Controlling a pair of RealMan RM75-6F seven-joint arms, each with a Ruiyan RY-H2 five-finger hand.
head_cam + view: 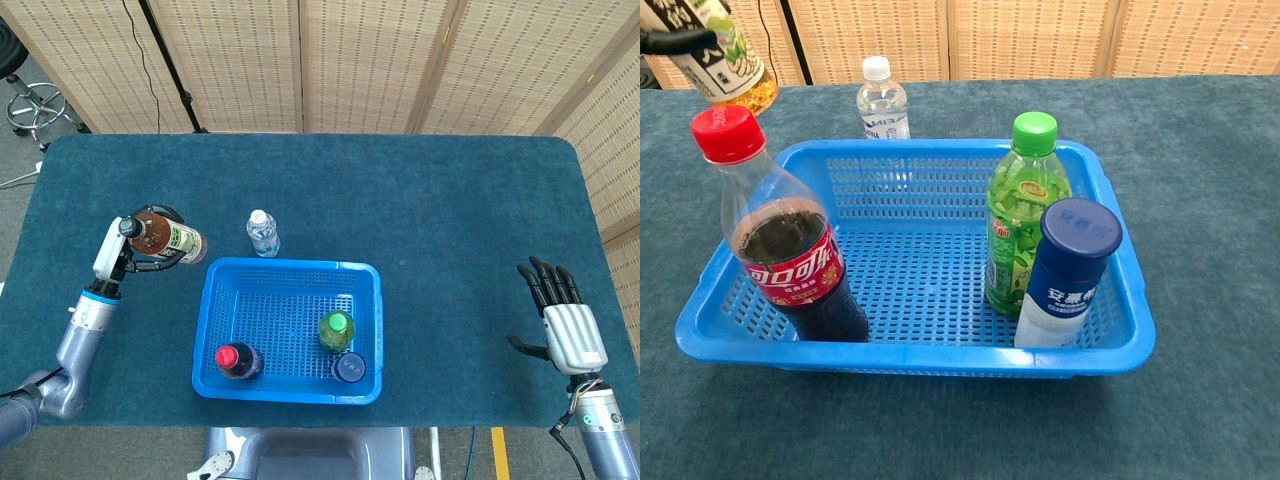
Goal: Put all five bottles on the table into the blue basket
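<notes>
- The brown tea bottle (165,236) is in the grip of the left hand (112,252), lifted off the surface and tilted, its cap toward the left and its base toward the basket; in the chest view only its lower part (720,55) shows at the top left corner, clear of the cloth.
- The left hand's fingers wrap around that bottle, just left of the blue basket's far left corner.
- The blue basket (370,335) sits on the near middle of the surface and holds three upright bottles: a red-capped cola bottle (236,360) at its near left, a green-capped bottle (336,329) toward its right, and a blue-capped white bottle (350,367) at its near right, just beside the green one.
- A small clear water bottle (262,232) stands upright on the surface just beyond the basket's far rim.
- The right hand (562,320) hangs at the near right edge of the dark teal surface (450,210), well apart from the basket, fingers spread and holding nothing.
</notes>
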